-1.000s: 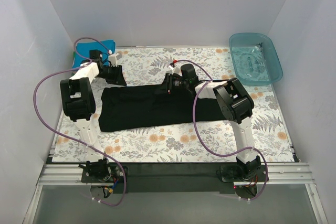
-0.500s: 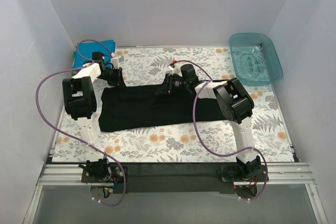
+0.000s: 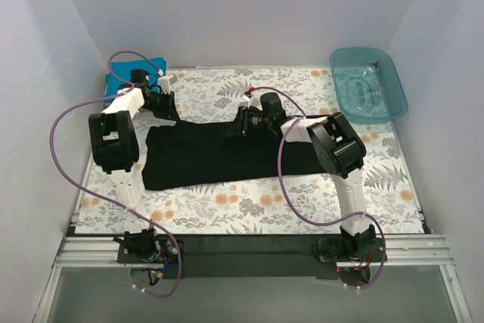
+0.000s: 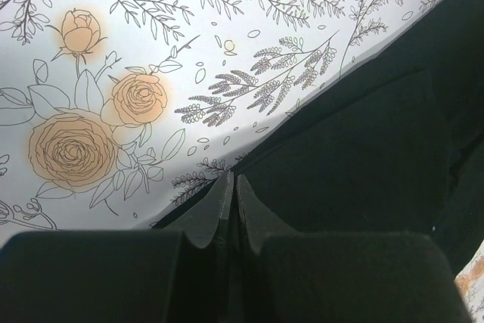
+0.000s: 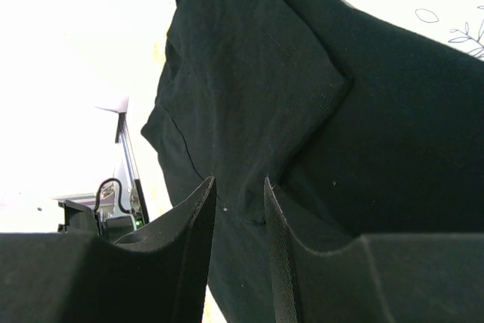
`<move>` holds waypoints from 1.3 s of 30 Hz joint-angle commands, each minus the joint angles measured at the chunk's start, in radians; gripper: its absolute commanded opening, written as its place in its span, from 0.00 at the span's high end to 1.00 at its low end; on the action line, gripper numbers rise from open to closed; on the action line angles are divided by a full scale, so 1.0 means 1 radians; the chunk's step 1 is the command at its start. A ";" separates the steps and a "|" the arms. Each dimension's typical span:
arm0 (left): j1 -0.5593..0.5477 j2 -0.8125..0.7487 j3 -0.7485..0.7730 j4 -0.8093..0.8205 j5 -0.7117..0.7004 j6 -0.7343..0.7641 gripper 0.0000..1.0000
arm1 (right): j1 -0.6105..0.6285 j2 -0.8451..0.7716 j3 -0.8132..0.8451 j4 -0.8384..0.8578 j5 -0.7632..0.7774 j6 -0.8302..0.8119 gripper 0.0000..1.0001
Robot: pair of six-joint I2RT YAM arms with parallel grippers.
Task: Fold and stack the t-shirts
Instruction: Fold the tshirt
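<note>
Floral tablecloth (image 3: 227, 209) carries the black shirt (image 3: 204, 160) across its middle, long axis left to right. Left gripper (image 4: 231, 187), fingers pressed together, sits at the shirt's far-left corner. Right gripper (image 5: 237, 187), narrowly parted, is at the far edge. Whether either pinches cloth I cannot tell. Tub (image 3: 397, 100) far right looks empty. Blue shirt (image 3: 121, 81) lies far left.

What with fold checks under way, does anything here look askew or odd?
The black t-shirt lies as a lopsided band on the tablecloth: its left end is wider, and a flap near the right gripper is folded over crooked. Nothing spilled or damaged.
</note>
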 commanded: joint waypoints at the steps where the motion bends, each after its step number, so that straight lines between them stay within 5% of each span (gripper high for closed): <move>1: -0.004 -0.078 0.020 0.001 -0.004 0.030 1.00 | -0.003 -0.022 0.010 0.014 -0.012 -0.014 0.61; 19: -0.125 -0.333 -0.175 0.056 -0.064 0.058 1.00 | -0.004 -0.020 0.024 0.016 -0.030 -0.014 0.62; 30: -0.214 -0.491 -0.409 -0.059 -0.041 0.105 1.00 | -0.059 -0.082 -0.018 0.013 -0.052 -0.034 0.62; 39: -0.247 -0.502 -0.590 -0.004 -0.055 0.110 0.99 | -0.118 -0.180 -0.071 -0.049 -0.076 -0.120 0.61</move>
